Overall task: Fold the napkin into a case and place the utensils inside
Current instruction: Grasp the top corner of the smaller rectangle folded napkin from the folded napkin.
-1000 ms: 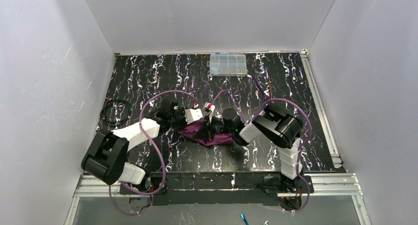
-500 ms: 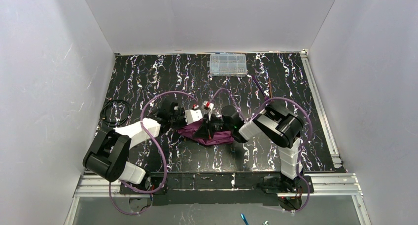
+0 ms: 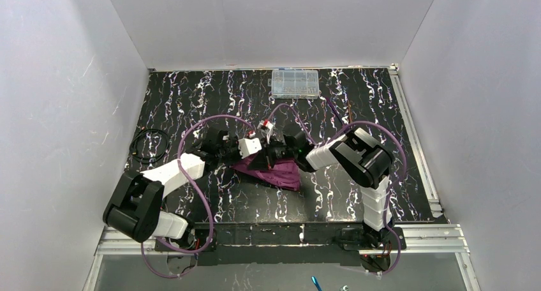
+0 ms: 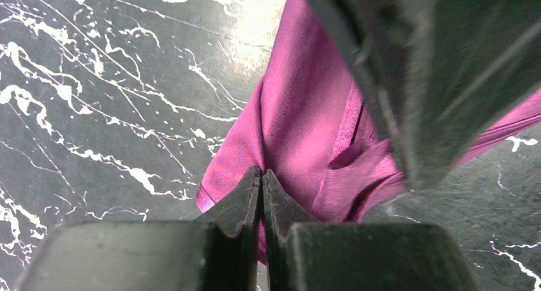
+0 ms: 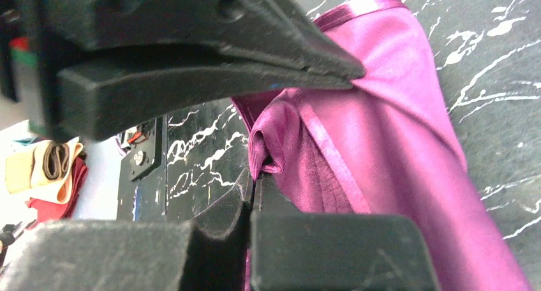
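Note:
The plum-purple napkin lies bunched in a rough triangle at mid-table, its far edge lifted. My left gripper and right gripper meet over that far edge, tips nearly touching. In the left wrist view my left gripper is shut on a fold of the napkin. In the right wrist view my right gripper is shut on a bunched hem of the napkin. The two utensils, a purple stick and a copper-brown stick, lie at the back right, apart from the cloth.
A clear plastic compartment box stands at the back centre. A black cable coil lies at the left edge. Purple robot cables arc over both arms. The black marbled table is walled by white panels.
The right gripper has moved slightly toward the back of the table, both grippers holding the napkin's far edge. The cloth has been drawn from a crumpled heap into a longer triangle.

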